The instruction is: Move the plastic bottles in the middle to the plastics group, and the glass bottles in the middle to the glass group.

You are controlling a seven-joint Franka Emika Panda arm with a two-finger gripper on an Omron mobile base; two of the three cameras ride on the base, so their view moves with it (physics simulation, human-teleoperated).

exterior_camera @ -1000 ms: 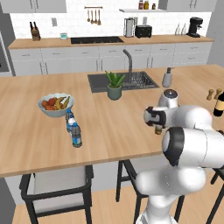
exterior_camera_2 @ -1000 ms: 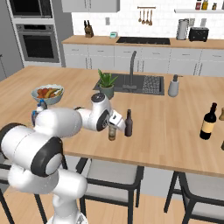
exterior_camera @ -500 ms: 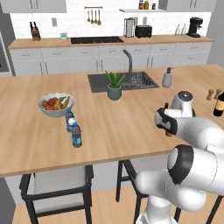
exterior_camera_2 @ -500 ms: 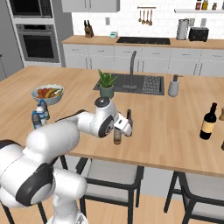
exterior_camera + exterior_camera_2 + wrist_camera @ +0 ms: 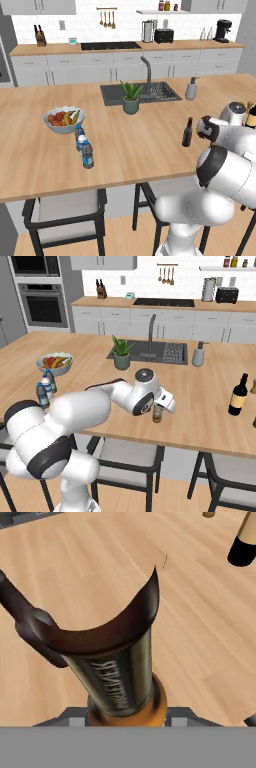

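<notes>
Gripper clamped on brown glass bottle, lifted just above island counter, right of centre. Second brown bottle upright nearby; wine bottle farther right.

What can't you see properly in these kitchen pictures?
- Brown bottle, hand view: too close, so its top is missing and its label is blurry.
- Wine bottle, left base view: cut by the right edge, with its bottom behind the robot's arm.
- Water bottles, right base view: labels too small to read.
</notes>
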